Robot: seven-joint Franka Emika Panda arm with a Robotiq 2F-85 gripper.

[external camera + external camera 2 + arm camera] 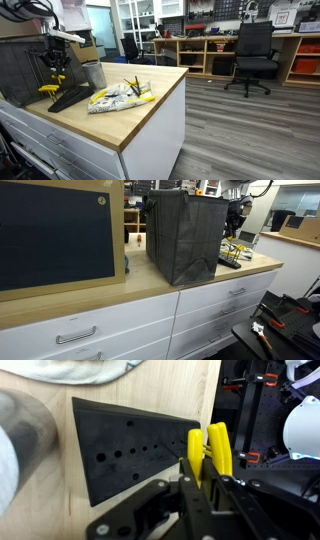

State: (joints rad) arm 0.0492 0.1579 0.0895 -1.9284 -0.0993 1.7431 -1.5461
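Observation:
My gripper (205, 476) is shut on a yellow-handled hand tool (217, 448), its two handles standing up between the fingers. It hangs right at the edge of a black wedge-shaped tool block (130, 455) with rows of holes, which lies on the wooden counter. In an exterior view the gripper (55, 68) points down with the yellow tool (50, 89) just above the block (70, 97). In an exterior view the gripper (237, 222) shows behind a grey bin. Whether the tool tip touches the block is hidden.
A metal cup (92, 73) stands behind the block. A white bag with more yellow tools (120, 98) lies on the counter (150, 115). A tall grey fabric bin (185, 235) stands beside the block. An office chair (252, 55) and shelves are beyond.

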